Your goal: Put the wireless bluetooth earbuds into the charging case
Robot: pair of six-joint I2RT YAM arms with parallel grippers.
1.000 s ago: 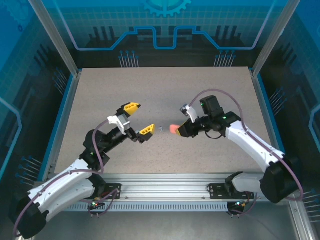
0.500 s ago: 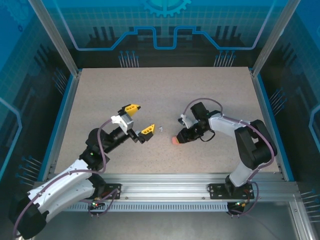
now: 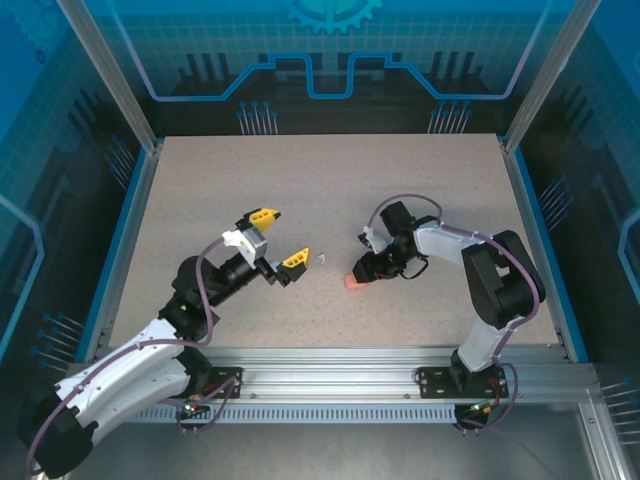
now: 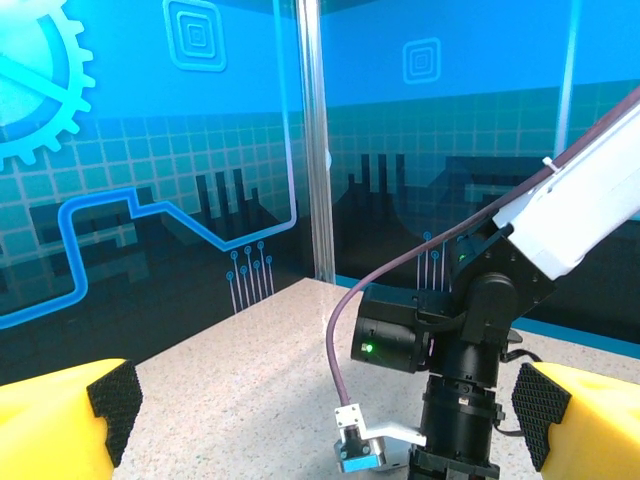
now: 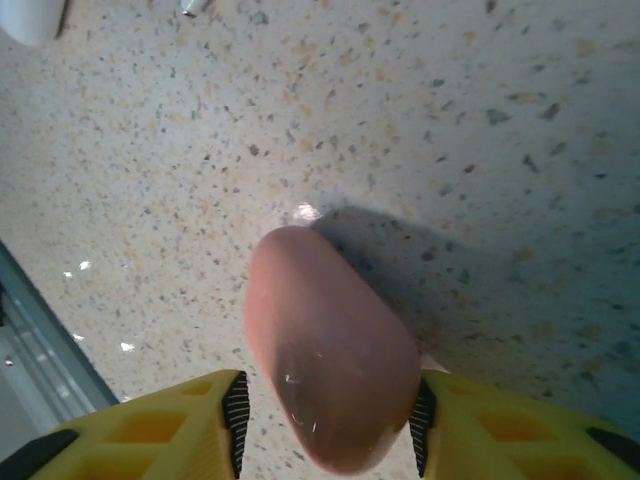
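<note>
**Pink case sits between slackened right jaws; left gripper wide apart**

From above, the left gripper [image 3: 279, 238] hangs over the bench [image 3: 200, 170] left of centre, about midway between the near edge and the far one. Its yellow fingers [image 3: 294, 261] are spread wide with nothing between them. Just right of it a tiny white earbud [image 3: 322, 257] lies alone on the bench. Further right, about mid-bench, the right gripper [image 3: 358, 277] points down at the pink case [image 3: 351, 284], here only a small salmon blob at its tip. How those jaws stand cannot be read from above.

The right wrist view supplies that. The case [image 5: 325, 340] lies on the speckled bench between two yellow fingers. One pad touches its side and the other stands a sliver off, so the jaws are partly spread and bracket the case rather than squeeze it. A white rounded thing [image 5: 28, 14] is cut by the top-left corner; I cannot tell what it is.

The left wrist view shows its own pads [image 4: 112, 400] far apart at the lower corners. Beyond them the right arm [image 4: 460, 400] stands over the bench.
</note>
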